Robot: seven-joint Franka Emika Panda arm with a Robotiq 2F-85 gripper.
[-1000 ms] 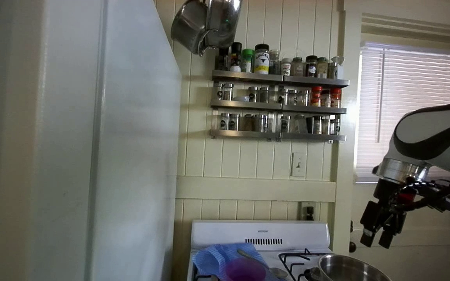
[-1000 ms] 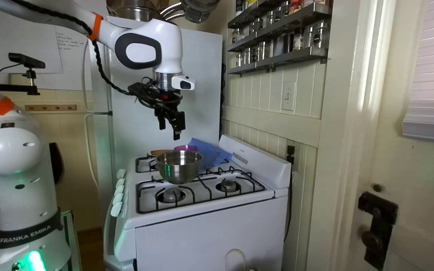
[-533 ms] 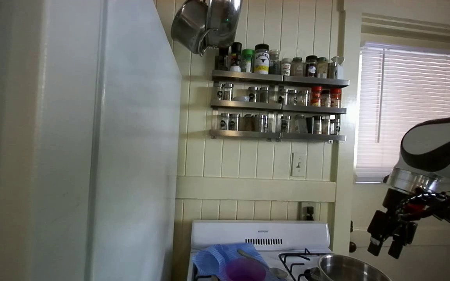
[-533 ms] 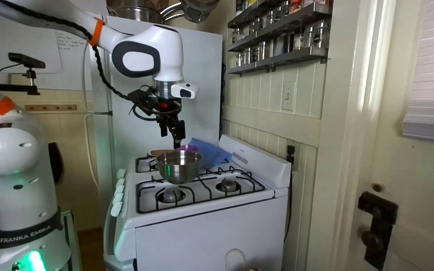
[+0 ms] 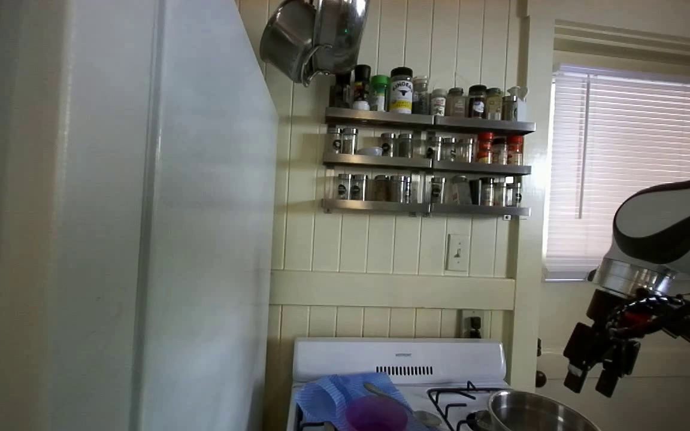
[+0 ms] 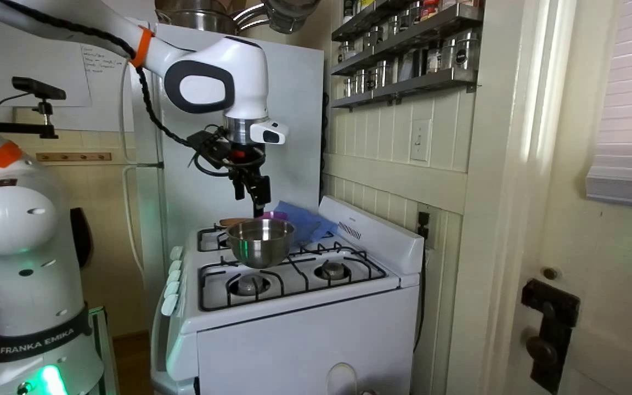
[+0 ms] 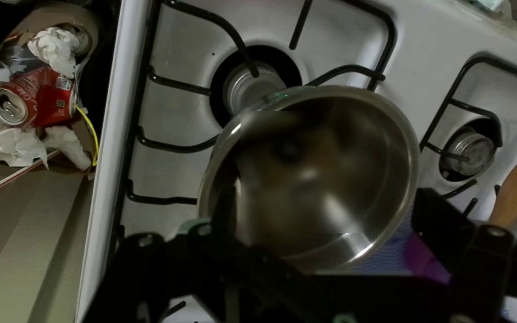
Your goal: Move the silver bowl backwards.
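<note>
White fridge (image 6: 283,109), biggest thing here, stands beside the white stove (image 6: 305,340). Robot arm (image 6: 201,82) reaches over it from the front. Black grate (image 6: 308,288) spans the stovetop's near side in an exterior view. Blue cloth (image 6: 305,219), rumpled, lies toward stove's back corner nr fridge.

Silver bowl (image 6: 261,247) is on the grate, front half of stove, upright. Deep, w/ rounded sides; outside is dull grey metal w/ thin green streaks, rim a narrow paler band. Inside, per wrist view, is shinier: blurry brownish reflections, dark patches up top & a few bright white glints.

Gripper (image 5: 590,386), black, points downward, higher than bowl & apart from it in an exterior view. Jaws wide; bowl shows beyond & btwn the fingers (image 7: 435,220) in wrist view.

Purple container (image 5: 376,413) sits by the cloth. Burner (image 7: 253,89) w/ grey cap is part hidden under bowl's rim, wrist view. Spoon (image 5: 427,418) lies across cloth's edge, right by the container.
</note>
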